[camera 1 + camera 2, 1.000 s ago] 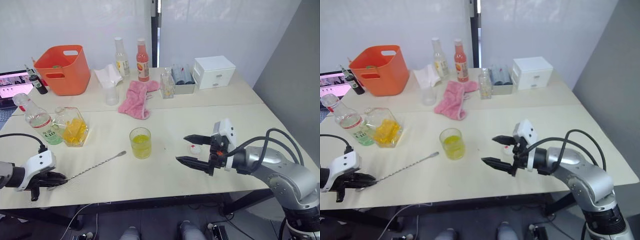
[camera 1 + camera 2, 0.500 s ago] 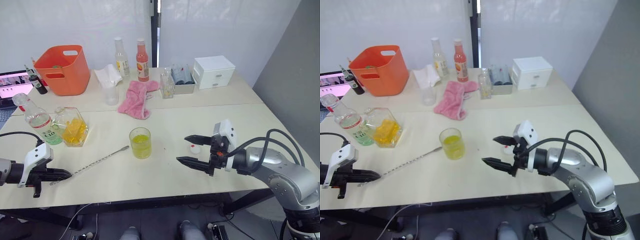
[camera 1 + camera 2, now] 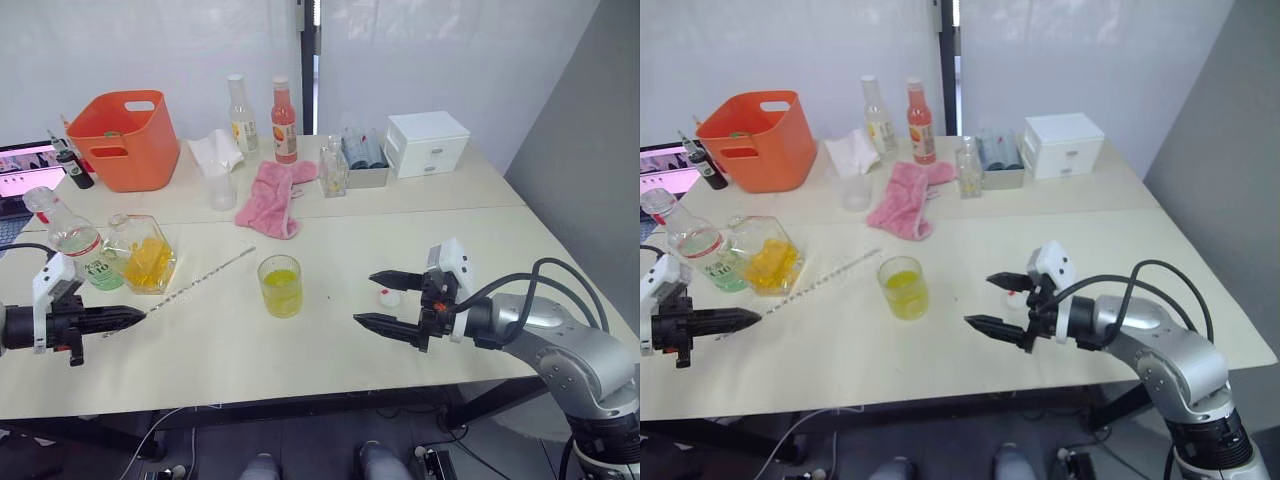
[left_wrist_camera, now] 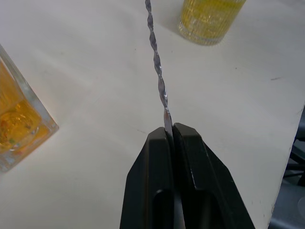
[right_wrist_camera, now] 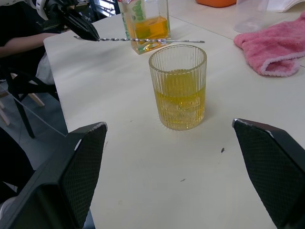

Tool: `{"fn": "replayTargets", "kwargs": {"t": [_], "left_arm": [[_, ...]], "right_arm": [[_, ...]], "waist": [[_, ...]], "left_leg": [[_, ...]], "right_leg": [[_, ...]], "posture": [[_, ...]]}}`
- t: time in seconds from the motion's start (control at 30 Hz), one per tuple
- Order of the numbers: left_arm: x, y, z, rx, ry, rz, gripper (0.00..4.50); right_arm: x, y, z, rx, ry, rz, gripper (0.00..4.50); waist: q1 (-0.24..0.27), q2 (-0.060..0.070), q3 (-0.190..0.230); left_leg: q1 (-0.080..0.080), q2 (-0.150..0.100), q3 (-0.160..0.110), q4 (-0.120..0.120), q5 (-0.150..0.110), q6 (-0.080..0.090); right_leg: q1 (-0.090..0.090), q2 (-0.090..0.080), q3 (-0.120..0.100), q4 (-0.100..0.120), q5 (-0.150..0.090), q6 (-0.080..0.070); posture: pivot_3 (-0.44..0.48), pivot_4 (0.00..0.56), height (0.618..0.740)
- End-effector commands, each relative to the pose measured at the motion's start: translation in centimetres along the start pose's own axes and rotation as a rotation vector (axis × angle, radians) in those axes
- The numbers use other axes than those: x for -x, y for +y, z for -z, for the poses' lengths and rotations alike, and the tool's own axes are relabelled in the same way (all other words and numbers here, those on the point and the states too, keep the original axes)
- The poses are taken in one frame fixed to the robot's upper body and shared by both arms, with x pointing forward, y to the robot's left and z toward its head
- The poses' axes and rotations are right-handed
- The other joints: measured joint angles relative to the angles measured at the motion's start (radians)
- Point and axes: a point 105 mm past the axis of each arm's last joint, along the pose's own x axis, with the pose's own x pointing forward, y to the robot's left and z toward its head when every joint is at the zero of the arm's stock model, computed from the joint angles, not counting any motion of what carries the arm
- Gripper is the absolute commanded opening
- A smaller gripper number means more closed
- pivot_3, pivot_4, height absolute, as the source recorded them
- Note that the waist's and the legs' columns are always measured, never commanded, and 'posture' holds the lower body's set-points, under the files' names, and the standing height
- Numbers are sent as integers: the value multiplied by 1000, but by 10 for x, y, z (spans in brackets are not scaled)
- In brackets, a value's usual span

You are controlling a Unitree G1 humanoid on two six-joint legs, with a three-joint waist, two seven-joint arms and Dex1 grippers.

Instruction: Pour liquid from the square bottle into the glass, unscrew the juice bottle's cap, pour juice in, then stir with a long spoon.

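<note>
My left gripper [image 3: 133, 316] is shut on one end of the long spoon [image 3: 195, 281], a thin twisted silver stem held clear of the table and slanting up toward the glass. Its far end hangs just left of the glass [image 3: 280, 286], a ribbed tumbler holding yellow liquid. The square bottle [image 3: 146, 257] with orange liquid and the juice bottle [image 3: 77, 241] stand at the left. The white cap [image 3: 388, 297] lies on the table below the fingers of my open right gripper [image 3: 365, 298], right of the glass. The left wrist view shows the stem [image 4: 156, 62] clamped between the fingertips.
An orange basket [image 3: 125, 138], a plain cup [image 3: 221, 186] by a white tissue [image 3: 215, 150], a pale yellow bottle [image 3: 241, 114], an orange-red bottle [image 3: 285, 122], a pink cloth [image 3: 270, 200], a small jar [image 3: 335, 170] and a white drawer box [image 3: 428, 143] line the back. A laptop [image 3: 25, 170] sits far left.
My left gripper has raised the long spoon off the table and moved slightly forward and to the right; the spoon's far end swung up beside the glass. The right arm has not moved.
</note>
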Motion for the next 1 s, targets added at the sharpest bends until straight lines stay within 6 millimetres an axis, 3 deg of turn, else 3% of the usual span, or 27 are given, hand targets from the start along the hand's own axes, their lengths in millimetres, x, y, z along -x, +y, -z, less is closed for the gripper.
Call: {"fn": "replayTargets", "kwargs": {"t": [0.03, 0.23, 0.57, 0.77, 1.0], "left_arm": [[4, -4, -26, -34, -90, -5, 59], [-1, -16, -55, -35, -216, 20, 59], [-16, -56, -109, -25, -416, 166, 59], [-30, -83, -130, 3, -496, 269, 59], [-45, -102, -136, 28, -544, 332, 59]], "right_arm": [[1, -3, -13, 43, -37, 10, 4500], [0, -8, -20, 34, -72, 30, 4500], [-13, -23, -63, -87, -287, 58, 4500], [-36, -19, -99, -256, -473, -11, 4500], [-61, -8, -133, -454, -605, -120, 4500]], "waist": [[0, 0, 0], [0, 0, 0], [-2, 0, 0], [-6, 0, 0], [-18, 0, 0]], "left_leg": [[0, 0, 0, 0, 0, 0], [0, 0, 0, 0, 0, 0], [0, 0, -1, 0, 0, 0], [1, 0, -1, 0, 0, 0], [1, 0, -2, 0, 0, 0]], "right_leg": [[0, 0, 0, 0, 0, 0], [0, 0, 0, 0, 0, 0], [0, 0, 0, 0, 0, 0], [0, 0, 0, 1, 2, -3], [0, 1, 0, 2, 5, -8]], "posture": [[0, 150, 739], [0, 150, 739], [0, 150, 739], [0, 150, 739], [0, 150, 739]]}}
